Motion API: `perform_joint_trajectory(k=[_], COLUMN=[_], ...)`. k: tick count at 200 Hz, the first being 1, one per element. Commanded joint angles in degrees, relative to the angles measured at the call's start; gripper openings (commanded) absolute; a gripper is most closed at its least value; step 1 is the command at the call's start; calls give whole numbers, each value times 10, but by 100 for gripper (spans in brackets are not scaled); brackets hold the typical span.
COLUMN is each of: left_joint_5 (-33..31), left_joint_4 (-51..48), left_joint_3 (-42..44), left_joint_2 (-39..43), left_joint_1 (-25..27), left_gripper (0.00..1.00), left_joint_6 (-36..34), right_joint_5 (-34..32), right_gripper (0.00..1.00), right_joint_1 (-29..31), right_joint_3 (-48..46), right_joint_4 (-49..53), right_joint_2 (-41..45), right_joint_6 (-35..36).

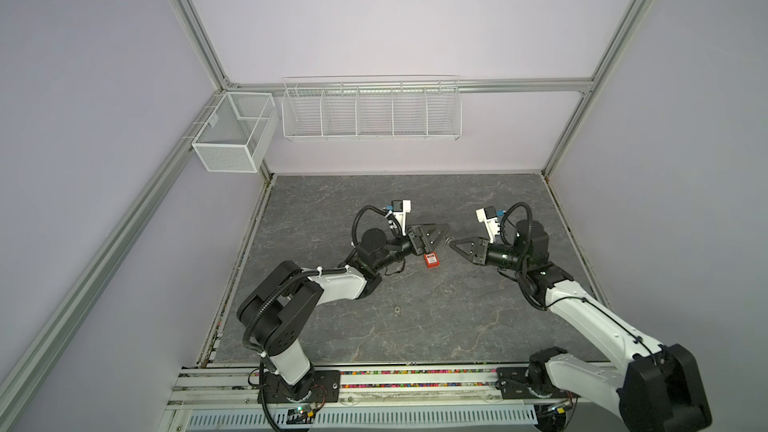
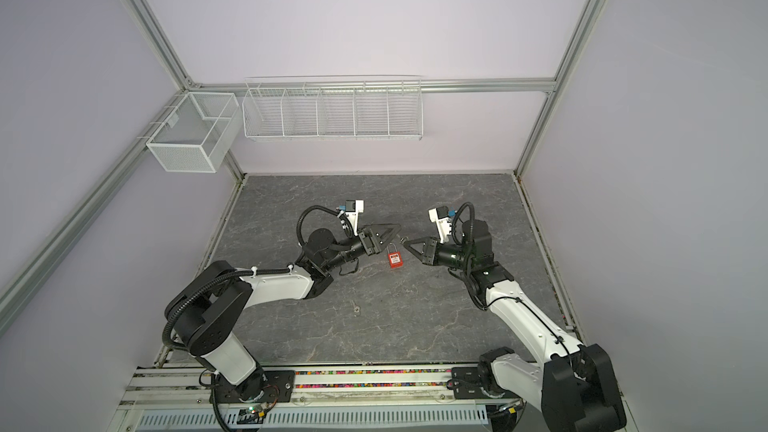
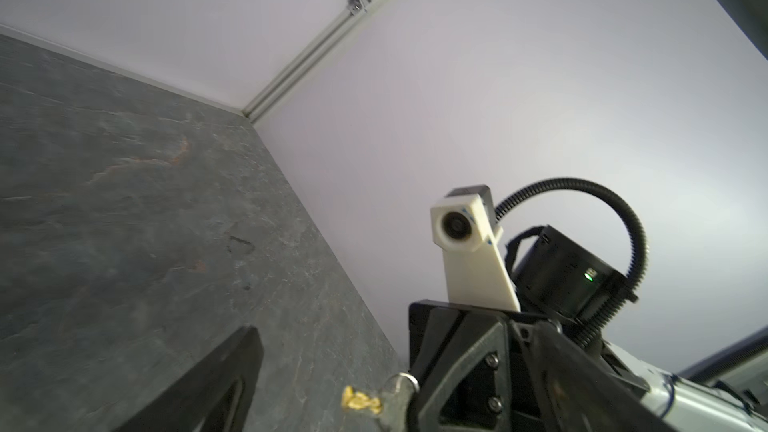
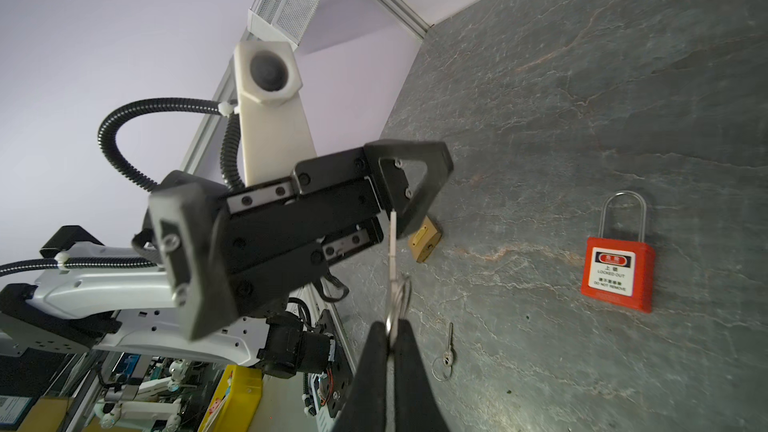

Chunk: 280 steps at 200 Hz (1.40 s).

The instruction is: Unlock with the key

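Observation:
My right gripper (image 4: pixel 390 338) is shut on a ringed key (image 4: pixel 392 280). The key's blade points up between the wide-open jaws of my left gripper (image 4: pixel 307 243). A small brass padlock (image 4: pixel 424 243) shows just past one left finger (image 4: pixel 419 176), free of the jaws and partly hidden; whether it rests on the table I cannot tell. In both top views the two grippers (image 1: pixel 438 238) (image 1: pixel 451 243) meet tip to tip at mid-table. A red padlock (image 1: pixel 431 260) (image 4: pixel 617 272) with a silver shackle and a white label lies flat on the table right below them.
A second key (image 4: pixel 448 351) (image 1: pixel 397 308) on a ring lies loose on the grey slate table (image 1: pixel 332 209), nearer the front. A white mesh box (image 1: pixel 232 130) hangs on the left wall and a wire rack (image 1: pixel 372 110) on the back wall.

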<state>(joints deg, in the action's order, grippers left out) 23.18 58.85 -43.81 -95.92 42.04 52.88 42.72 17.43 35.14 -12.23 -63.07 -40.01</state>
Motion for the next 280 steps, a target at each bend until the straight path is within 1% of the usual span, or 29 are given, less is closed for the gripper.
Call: perform_joint_trajectory(k=[1,20,27,36,44,53,65,73,89,104,120,131,138,154,163,173,180,188,196,208,215,223,234,241,253,264,280], left_joint_5=[-71,-159,-202,-273,-319,-347,-340,-317,-271,-250,-206,-181,-175,-161,-125,-58,-9,29,42,35,44,58,75,84,85,75,78], left_joint_4=[-167,-397,-475,-571,-642,-702,-747,-781,-872,-950,-953,-949,-945,-891,-828,-686,-561,-407,-240,-18,74,149,219,224,223,223,223], left_joint_3=[-20,-79,-104,-140,-169,-193,-206,-221,-282,-344,-373,-389,-395,-371,-331,-258,-196,-124,-55,18,35,40,35,29,31,45,61], left_joint_2=[47,87,99,108,108,99,78,55,-11,-75,-123,-144,-149,-123,-93,-53,-27,-6,4,-5,-19,-37,-66,-75,-72,-53,-35], left_joint_1=[-22,-14,-5,13,25,34,36,36,39,47,48,48,51,59,62,61,59,57,57,55,51,48,47,47,49,46,30], left_gripper=[100,100,100,100,100,100,100,97,95,92,84,73,70,70,69,66,64,60,57,53,48,41,33,28,28,28,28], left_joint_6=[-34,-132,-169,-208,-232,-236,-201,-176,-149,-120,-92,-74,-69,-71,-75,-70,-55,-19,15,60,77,87,88,87,62,40,41], right_joint_5=[-24,-59,-75,-103,-130,-164,-206,-222,-230,-229,-226,-223,-215,-190,-189,-192,-191,-187,-175,-149,-132,-114,-97,-88,-74,-65,-84], right_gripper=[6,6,6,6,6,6,6,6,6,6,6,6,6,6,6,6,6,6,6,6,6,6,6,6,6,6,6], right_joint_1=[-12,-17,-16,-17,-17,-16,-12,-11,-6,4,13,13,13,14,13,12,8,2,-5,-9,-11,-10,-10,-10,-11,-12,-12], right_joint_3=[-27,-44,-54,-72,-87,-105,-134,-156,-189,-213,-241,-256,-261,-258,-250,-243,-242,-241,-241,-228,-218,-207,-197,-191,-180,-177,-180], right_joint_4=[36,79,90,100,108,116,113,103,71,38,2,-18,-26,-26,-12,1,-1,-15,-45,-89,-115,-149,-198,-230,-270,-303,-304], right_joint_2=[31,63,77,98,117,137,159,170,180,184,192,202,207,222,232,243,251,256,253,229,207,181,146,122,87,63,61], right_joint_6=[27,61,74,87,97,105,108,105,95,86,83,84,89,100,105,109,107,94,76,53,40,22,-8,-24,-48,-67,-76])
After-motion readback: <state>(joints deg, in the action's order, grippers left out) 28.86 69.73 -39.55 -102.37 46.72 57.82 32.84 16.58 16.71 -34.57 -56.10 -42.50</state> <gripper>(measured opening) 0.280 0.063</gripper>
